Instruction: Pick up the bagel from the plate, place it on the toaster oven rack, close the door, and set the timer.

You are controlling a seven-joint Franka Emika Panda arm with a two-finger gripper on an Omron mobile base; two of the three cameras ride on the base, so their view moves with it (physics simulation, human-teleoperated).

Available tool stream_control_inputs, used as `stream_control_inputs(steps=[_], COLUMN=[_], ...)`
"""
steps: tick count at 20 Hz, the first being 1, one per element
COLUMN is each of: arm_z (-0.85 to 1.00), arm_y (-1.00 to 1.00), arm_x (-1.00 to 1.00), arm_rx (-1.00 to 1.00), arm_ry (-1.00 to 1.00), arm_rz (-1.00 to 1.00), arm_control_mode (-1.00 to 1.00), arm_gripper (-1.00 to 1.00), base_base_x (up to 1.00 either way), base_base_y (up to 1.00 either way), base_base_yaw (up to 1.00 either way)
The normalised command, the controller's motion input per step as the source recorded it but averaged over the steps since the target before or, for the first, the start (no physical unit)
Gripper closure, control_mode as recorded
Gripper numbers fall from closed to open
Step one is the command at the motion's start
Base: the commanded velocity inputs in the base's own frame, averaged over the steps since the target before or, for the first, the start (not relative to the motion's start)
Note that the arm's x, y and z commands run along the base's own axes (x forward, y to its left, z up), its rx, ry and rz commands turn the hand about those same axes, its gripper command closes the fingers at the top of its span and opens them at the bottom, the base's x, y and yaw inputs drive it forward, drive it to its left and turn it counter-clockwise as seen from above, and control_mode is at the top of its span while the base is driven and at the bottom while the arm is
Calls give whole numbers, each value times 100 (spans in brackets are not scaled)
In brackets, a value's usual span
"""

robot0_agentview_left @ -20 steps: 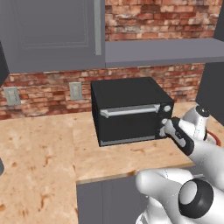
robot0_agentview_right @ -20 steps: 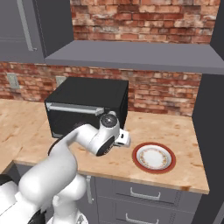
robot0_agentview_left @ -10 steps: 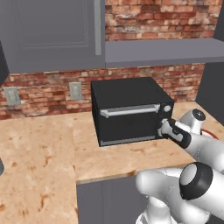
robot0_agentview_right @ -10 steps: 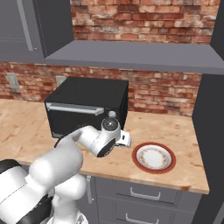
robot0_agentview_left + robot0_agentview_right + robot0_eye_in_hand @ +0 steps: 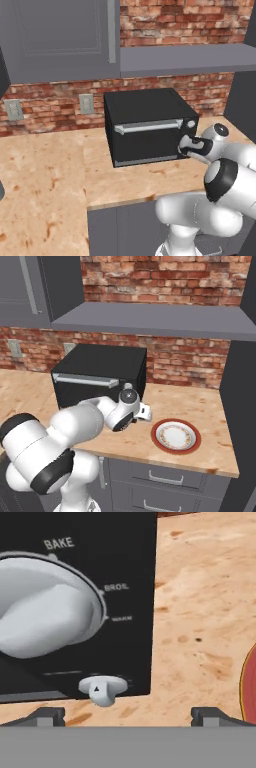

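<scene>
The black toaster oven [image 5: 145, 107] stands on the counter with its door [image 5: 142, 145] shut and the silver handle [image 5: 147, 126] across the top. The rack is hidden behind the door. No bagel is in sight. My gripper [image 5: 184, 145] is right at the oven's right front panel, open, holding nothing. In the hand view a big white knob [image 5: 47, 619] marked BAKE, BROIL and WARM looms close. A small white knob [image 5: 102, 690] sits just above the gap between my fingertips [image 5: 47, 716]. The red-rimmed plate [image 5: 176, 436] lies bare to the right of the oven [image 5: 100, 373] and of my gripper [image 5: 126, 398].
The wooden counter [image 5: 45, 175] stretches wide to the oven's left. A grey shelf [image 5: 150, 321] hangs over the oven, with a brick wall behind. A dark tall panel [image 5: 242, 406] bounds the counter on the right. Drawers [image 5: 165, 481] sit below the counter edge.
My gripper has edged closer to the oven's knob panel, still wide open. The oven, door and plate have not moved.
</scene>
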Motion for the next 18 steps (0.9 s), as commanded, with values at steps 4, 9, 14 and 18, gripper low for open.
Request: stream_control_inputs(steps=[4,9,14,18], arm_z=[-20,-15,-2,0], arm_y=[-20,-12,-1,0], arm_x=[2,16,24,-8], arm_rx=[0,0,0,0], arm_ry=[-1,0,0,0], arm_rz=[0,0,0,2], arm_control_mode=[-100,-100,-100,-100], arm_gripper=[-100,-100,-100,-100], base_base_x=[0,0,0,0], base_base_y=[0,0,0,0], base_base_yaw=[0,0,0,0])
